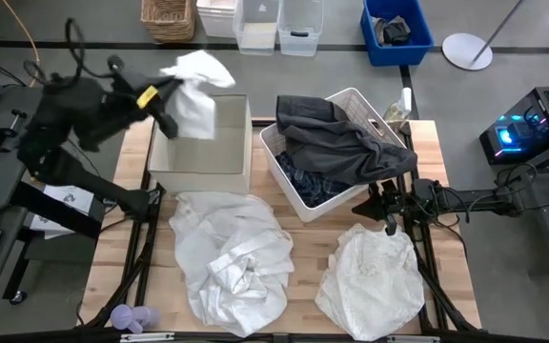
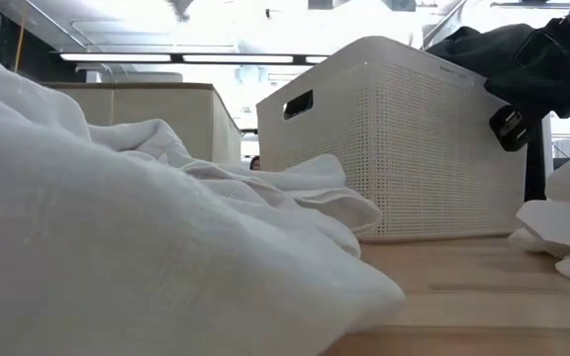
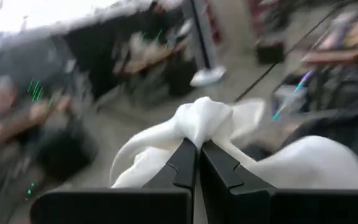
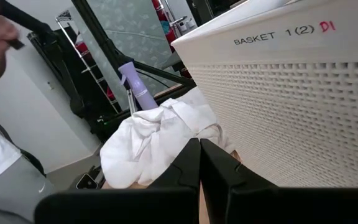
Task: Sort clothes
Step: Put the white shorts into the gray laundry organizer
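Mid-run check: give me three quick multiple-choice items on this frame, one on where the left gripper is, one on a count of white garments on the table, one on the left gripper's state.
1. Where is the left gripper?
A. Over the beige bin
B. Inside the white basket
C. Down on the tabletop

2. How many white garments lie on the table?
A. None
B. Two
C. Four

3. What state is the left gripper in?
A. Open and empty
B. Shut on a white garment
C. Shut on a dark grey garment

Answers:
1 A: the high view shows it raised at the bin's far left edge.
2 B: a larger white garment and a smaller white garment lie on the wood.
3 B: the left wrist view shows white cloth pinched between its fingers.
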`<state>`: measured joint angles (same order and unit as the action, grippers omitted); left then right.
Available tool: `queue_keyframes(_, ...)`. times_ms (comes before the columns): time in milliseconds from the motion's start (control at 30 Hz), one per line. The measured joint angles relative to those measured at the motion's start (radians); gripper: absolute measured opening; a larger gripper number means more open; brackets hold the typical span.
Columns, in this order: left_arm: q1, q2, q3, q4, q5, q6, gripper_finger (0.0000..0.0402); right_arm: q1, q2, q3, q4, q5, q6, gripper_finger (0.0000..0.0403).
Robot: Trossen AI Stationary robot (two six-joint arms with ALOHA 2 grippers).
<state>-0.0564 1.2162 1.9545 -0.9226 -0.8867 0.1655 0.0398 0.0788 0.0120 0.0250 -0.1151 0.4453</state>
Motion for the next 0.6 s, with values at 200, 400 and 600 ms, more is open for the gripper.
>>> queue_keyframes(200, 0.293, -0.072, -0.235, -0.05, 0.297, -0.159, 0.0, 0.0, 0.0, 0.0, 0.0, 0.0, 0.0, 0.0)
queue_keyframes(400, 0.431, -0.131, -0.568, 0.204, 0.499, -0.219, 0.0, 0.0, 0.0, 0.0, 0.0, 0.0, 0.0, 0.0)
queue_keyframes(600, 0.531, -0.149, -0.745, 0.215, 0.505, -0.24, 0.0, 0.0, 0.0, 0.0, 0.0, 0.0, 0.0, 0.0)
